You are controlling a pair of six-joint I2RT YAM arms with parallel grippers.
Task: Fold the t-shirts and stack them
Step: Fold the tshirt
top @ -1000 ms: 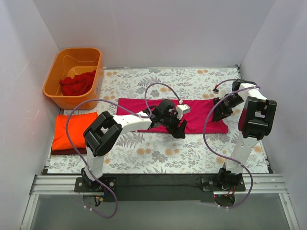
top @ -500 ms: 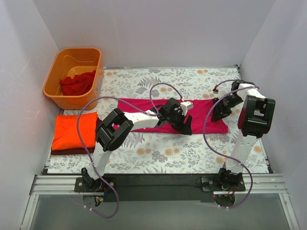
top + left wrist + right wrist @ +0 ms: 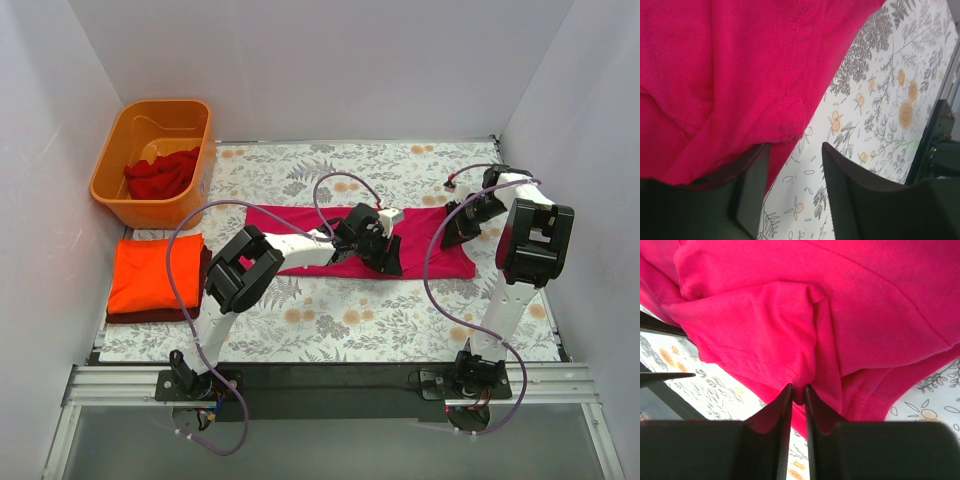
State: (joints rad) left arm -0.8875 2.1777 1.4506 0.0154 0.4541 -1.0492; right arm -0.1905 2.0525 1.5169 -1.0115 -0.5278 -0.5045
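Sliding rightward since a second ago, the left gripper [image 3: 388, 258] is now sitting at the near hem of the magenta t-shirt [image 3: 425, 232], which is lying spread across the flowered table [image 3: 330, 320]. Its jaws are standing apart, with the hem draping over one finger [image 3: 752, 187]. The right gripper [image 3: 455, 235] is pinching a fold at the shirt's right end between nearly closed jaws.

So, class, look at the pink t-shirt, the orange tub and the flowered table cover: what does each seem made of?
Pink t-shirt: soft matte cloth, probably cotton knit; it creases and shows stitched hems. Orange tub: rigid, smooth plastic by its moulded rim and slight sheen. Table cover: printed cloth or vinyl, lying flat; cannot tell which.
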